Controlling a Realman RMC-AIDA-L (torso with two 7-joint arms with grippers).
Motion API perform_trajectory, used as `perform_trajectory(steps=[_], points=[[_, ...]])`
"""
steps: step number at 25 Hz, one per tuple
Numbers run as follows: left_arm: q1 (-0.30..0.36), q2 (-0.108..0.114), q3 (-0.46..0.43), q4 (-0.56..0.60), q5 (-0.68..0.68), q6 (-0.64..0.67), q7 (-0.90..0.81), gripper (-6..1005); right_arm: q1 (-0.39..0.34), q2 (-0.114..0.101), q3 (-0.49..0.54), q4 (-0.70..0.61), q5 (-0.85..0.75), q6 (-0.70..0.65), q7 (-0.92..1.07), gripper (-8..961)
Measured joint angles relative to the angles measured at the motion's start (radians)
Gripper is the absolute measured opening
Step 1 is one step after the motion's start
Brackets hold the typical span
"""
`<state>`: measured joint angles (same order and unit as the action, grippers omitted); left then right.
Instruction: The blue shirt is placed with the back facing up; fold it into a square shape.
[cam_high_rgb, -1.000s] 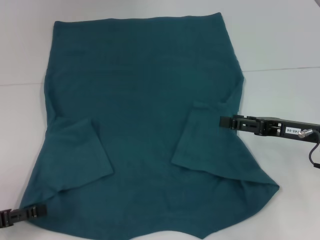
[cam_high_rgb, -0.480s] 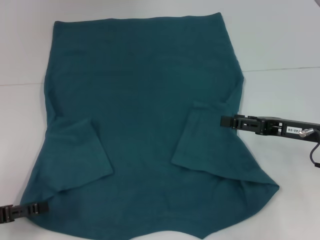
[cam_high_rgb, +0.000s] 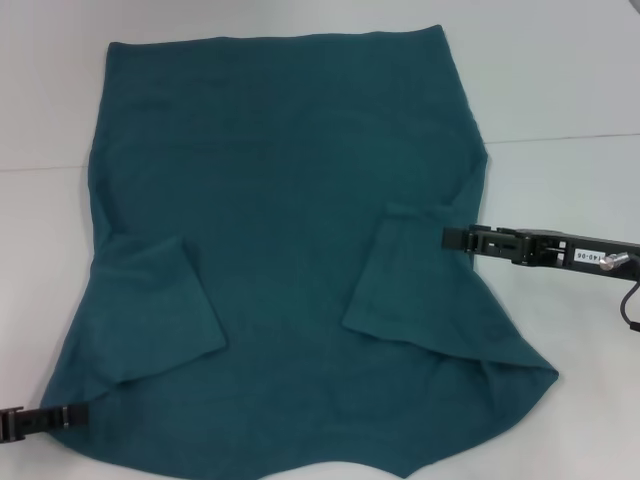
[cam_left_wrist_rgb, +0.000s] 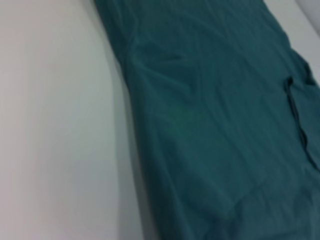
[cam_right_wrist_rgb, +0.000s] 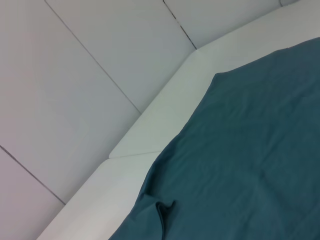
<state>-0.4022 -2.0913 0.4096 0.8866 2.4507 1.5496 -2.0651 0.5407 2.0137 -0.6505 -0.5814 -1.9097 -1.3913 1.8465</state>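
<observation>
Left hand (cam_high_rgb: 60, 416) slid outward off blue shirt (cam_high_rgb: 280, 200) — right hand (cam_high_rgb: 458, 238) too; grips unclear.

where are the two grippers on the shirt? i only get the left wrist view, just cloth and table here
Observer: In the head view the left gripper sits at the near left corner of the blue shirt.
Operator: and the right one
Observer: The right gripper meets the shirt's right edge, beside the folded-in right sleeve.
Operator: left sleeve folded too
Observer: Yes, the left sleeve lies folded in over the body.
</observation>
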Motion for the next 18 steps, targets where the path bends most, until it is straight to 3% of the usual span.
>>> perform_trajectory(steps=[14, 18], points=[[-0.016, 0.002, 0.000, 0.000, 0.037, -0.015, -0.025, 432, 0.005, -0.003, 0.003, 0.000, 0.000, 0.000, 0.000, 823], [-0.019, 0.002, 0.004, 0.000, 0.038, -0.017, -0.026, 246, 0.003, -0.003, 0.003, 0.000, 0.000, -0.001, 0.000, 823]])
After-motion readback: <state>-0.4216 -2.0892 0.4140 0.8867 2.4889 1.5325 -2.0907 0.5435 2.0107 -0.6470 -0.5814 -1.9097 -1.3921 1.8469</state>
